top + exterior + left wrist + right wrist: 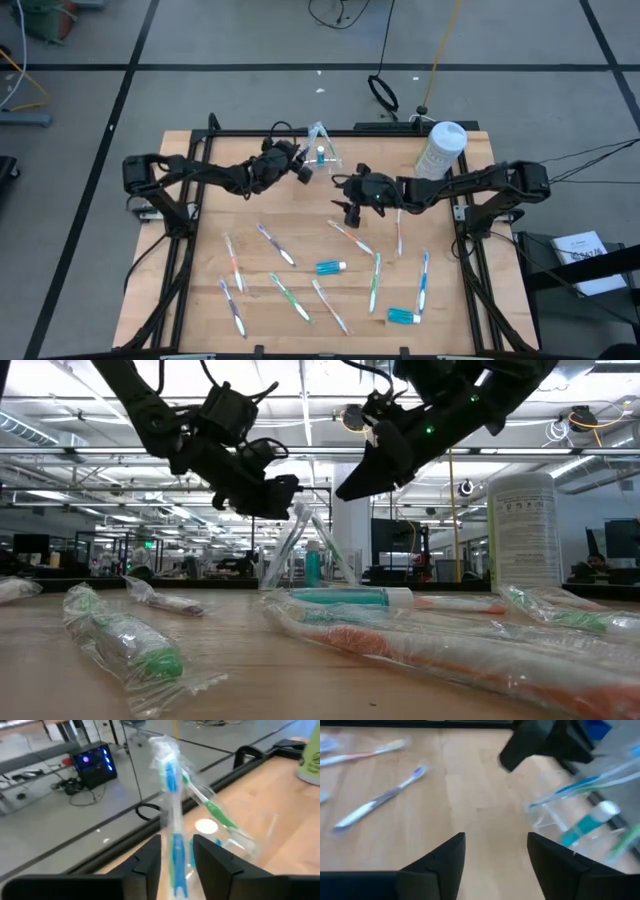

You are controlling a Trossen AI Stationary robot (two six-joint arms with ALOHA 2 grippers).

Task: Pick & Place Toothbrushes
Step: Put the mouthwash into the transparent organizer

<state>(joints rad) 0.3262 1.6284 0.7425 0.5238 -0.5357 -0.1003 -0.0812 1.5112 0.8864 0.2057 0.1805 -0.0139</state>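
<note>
Currently the left gripper has let go of a blue toothbrush in clear wrap, leaving it upright near the far edge of the table, in the clear cup. The cup also holds a green toothbrush and a small capped tube. Just right of it, the right gripper hangs over bare wood with fingers spread, holding nothing, probably kept clear of the cup until the left arm is done. Roughly ten wrapped toothbrushes lie scattered across the near half, with two short blue tubes among them. A white canister stands at the far right.
</note>
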